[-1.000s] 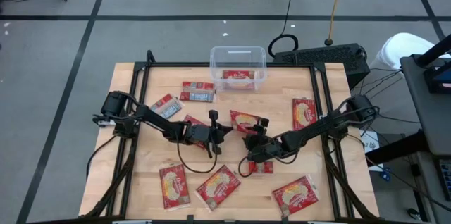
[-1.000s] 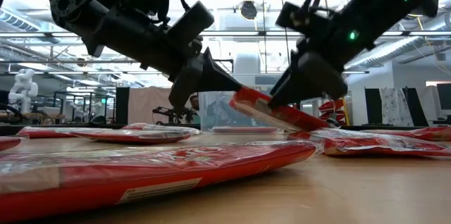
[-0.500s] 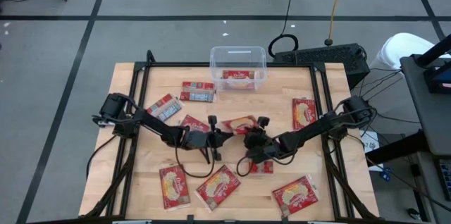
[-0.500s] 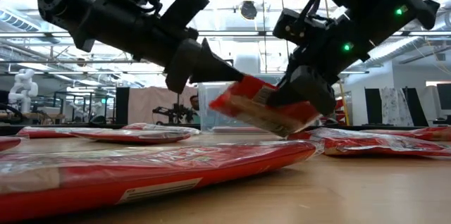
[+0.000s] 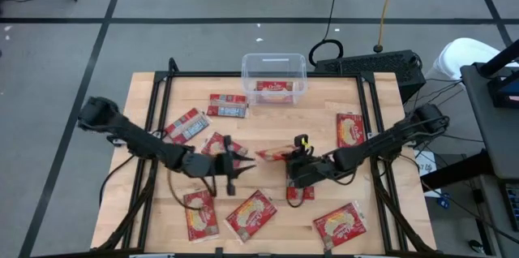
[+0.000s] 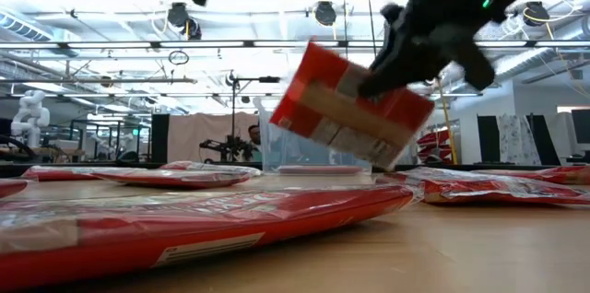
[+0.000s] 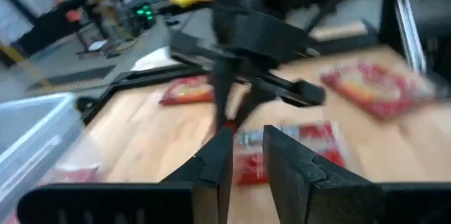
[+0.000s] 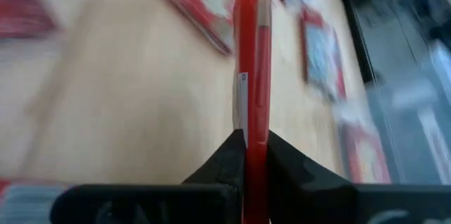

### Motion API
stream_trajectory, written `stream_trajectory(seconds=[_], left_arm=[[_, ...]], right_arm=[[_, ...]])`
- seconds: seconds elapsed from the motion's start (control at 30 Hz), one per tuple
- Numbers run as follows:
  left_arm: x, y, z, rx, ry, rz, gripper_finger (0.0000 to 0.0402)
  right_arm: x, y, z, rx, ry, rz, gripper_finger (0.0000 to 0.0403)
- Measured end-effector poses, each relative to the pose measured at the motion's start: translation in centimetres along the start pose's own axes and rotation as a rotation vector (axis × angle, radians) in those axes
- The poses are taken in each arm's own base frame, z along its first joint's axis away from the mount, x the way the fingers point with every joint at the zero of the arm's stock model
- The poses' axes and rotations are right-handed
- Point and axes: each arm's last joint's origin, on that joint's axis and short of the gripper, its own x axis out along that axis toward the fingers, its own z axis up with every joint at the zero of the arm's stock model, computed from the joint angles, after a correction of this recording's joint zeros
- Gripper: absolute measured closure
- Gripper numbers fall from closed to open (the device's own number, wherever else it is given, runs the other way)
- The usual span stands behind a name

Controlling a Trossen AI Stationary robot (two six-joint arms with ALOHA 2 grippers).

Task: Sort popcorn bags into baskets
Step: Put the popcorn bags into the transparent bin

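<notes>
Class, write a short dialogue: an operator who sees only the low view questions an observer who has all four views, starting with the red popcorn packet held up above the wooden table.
Operator: Which arm is holding the flat red popcorn packet?
Observer: The right gripper. The high view shows its arm reaching in from the right, jaws shut on the packet.
Operator: Is there anything in the clear plastic rectangular tub behind it?
Observer: Yes. From above, one red-and-yellow packet lies inside it.

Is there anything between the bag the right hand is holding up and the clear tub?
No, just bare wood. In the high view, the stretch of table between the held bag in the right hand and the clear tub has nothing on it.
</notes>
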Motion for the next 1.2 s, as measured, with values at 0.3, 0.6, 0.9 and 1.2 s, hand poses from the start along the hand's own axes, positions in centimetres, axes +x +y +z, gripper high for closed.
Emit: stream_trajectory(seconds=[0.3,0.6,0.9,1.2], left_arm=[[-2.2,1.2,-1.0,-0.049,0.212,0.065,0.0314],[0.6,1.6,-2.7,-0.222,0.284,-0.134,0.0313],[4.5,3.3,-4.1,-0.292,0.184,-0.342,0.0313],[7.8,6.4,-6.0,-0.409,0.074,-0.476,0.0233]], right_arm=[[-2.7,-0.1,1.2,-0.326,-0.167,0.164,0.0392],[-3.2,1.0,1.7,-0.784,-0.371,0.302,0.0393],[-3.7,1.2,2.8,-0.959,-0.641,0.361,0.0394],[-3.2,1.7,2.7,-1.045,-0.667,0.369,0.0394]])
